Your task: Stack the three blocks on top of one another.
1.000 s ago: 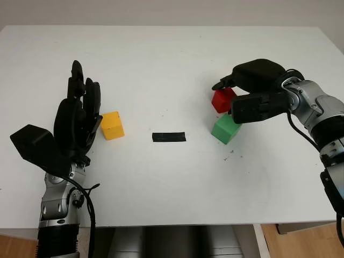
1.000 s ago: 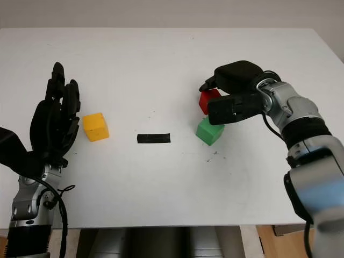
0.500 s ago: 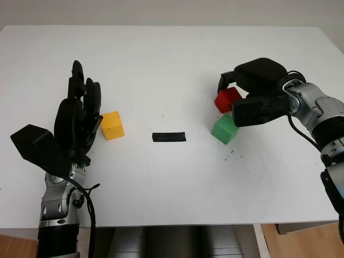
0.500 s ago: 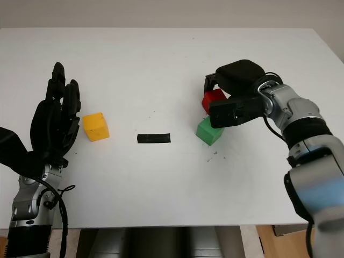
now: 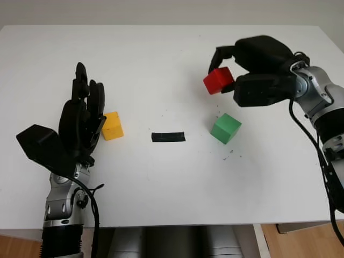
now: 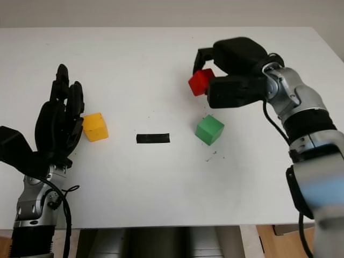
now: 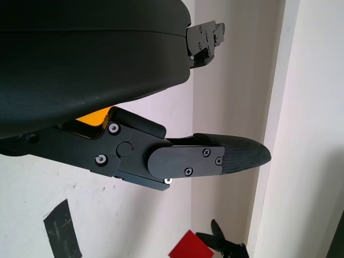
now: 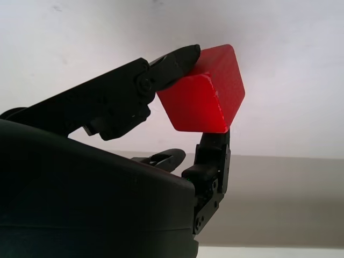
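Note:
My right hand (image 5: 228,72) is shut on the red block (image 5: 218,80), holding it tilted in the air above the table, up and left of the green block (image 5: 226,128). The red block (image 8: 203,97) is pinched between the black fingertips (image 8: 177,58) in the right wrist view. The green block sits alone on the white table (image 5: 161,177), right of centre. The yellow block (image 5: 112,125) sits on the left, just beside my left hand (image 5: 83,115), which is open and upright, holding nothing.
A strip of black tape (image 5: 168,136) lies on the table between the yellow and green blocks. The table's front edge (image 5: 177,223) runs near the bottom of the picture.
My right hand has lifted the red block off the table beside the green block and carried it up and slightly left. The left hand has barely shifted.

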`<state>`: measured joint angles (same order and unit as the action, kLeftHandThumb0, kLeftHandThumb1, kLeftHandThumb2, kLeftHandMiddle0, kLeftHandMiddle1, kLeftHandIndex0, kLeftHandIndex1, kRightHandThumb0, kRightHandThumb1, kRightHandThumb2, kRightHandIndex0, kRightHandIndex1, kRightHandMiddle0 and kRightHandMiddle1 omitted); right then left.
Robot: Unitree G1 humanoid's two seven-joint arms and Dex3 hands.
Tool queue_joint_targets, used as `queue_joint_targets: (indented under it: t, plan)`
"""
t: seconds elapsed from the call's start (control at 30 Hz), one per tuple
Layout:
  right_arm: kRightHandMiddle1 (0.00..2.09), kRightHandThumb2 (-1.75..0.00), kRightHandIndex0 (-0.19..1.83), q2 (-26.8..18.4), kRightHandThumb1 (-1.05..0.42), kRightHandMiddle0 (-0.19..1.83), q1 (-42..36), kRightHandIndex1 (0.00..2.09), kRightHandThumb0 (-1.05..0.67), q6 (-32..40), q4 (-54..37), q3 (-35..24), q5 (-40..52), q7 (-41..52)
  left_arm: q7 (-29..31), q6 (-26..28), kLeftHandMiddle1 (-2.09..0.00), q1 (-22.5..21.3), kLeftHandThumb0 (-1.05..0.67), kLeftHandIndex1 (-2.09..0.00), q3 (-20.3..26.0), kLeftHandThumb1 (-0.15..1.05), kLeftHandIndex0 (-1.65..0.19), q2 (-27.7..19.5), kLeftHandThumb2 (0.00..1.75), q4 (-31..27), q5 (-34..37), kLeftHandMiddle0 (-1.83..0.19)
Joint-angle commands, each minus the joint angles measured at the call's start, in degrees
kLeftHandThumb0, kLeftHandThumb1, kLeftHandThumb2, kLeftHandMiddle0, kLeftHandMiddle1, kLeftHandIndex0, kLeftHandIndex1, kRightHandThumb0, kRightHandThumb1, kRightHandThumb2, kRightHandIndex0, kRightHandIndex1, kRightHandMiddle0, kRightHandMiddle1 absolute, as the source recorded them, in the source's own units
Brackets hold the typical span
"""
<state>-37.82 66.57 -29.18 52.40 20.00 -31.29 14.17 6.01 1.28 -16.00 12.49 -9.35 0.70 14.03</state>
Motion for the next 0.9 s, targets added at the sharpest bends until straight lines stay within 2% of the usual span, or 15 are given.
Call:
queue_joint_targets:
  t: [0.0, 0.2, 0.37, 0.63, 0.87]
  plan:
    - [1.30, -0.06, 0.46, 0.79, -0.90, 0.48, 1.74, 0.05, -0.32, -1.04, -2.18, -1.13, 2.44, 3.63, -0.31, -0.57, 0.00, 0.00, -0.71, 0.00, -0.46, 1.05, 0.19, 0.55, 0.40, -0.84, -0.52, 0.19]
    - [1.41, -0.05, 0.45, 3.37, -0.90, 0.43, 1.04, 0.04, -0.30, -2.16, -6.46, -2.31, 8.51, 13.42, -1.55, -0.74, 0.00, 0.02, -0.69, -0.01, -0.51, 1.05, 0.19, 1.81, 0.39, -1.16, -0.42, 0.19]
    - [1.39, -0.06, 0.42, 5.06, -0.91, 0.41, 0.37, 0.03, -0.31, -2.81, -8.92, -0.82, 8.47, 18.22, -1.55, -0.79, 0.00, -0.03, -0.69, -0.02, -0.54, 1.05, 0.19, 1.79, 0.39, -1.07, -0.51, 0.19]
    - [1.29, -0.05, 0.42, 7.11, -0.90, 0.46, -0.48, 0.04, -0.36, -5.85, -10.49, 3.08, 2.95, 18.08, -1.85, -0.85, 0.00, 0.41, -0.70, -0.01, -0.73, 1.05, 0.19, 2.03, 0.44, -1.46, -0.69, 0.19]
    - [1.31, -0.06, 0.42, 8.49, -0.91, 0.49, -0.59, 0.05, -0.39, -8.64, -8.07, 5.39, -0.07, 16.96, -2.77, -0.33, 0.00, 0.91, -0.73, -0.04, -0.83, 1.05, 0.18, 2.49, 0.44, -2.93, -0.90, 0.19]
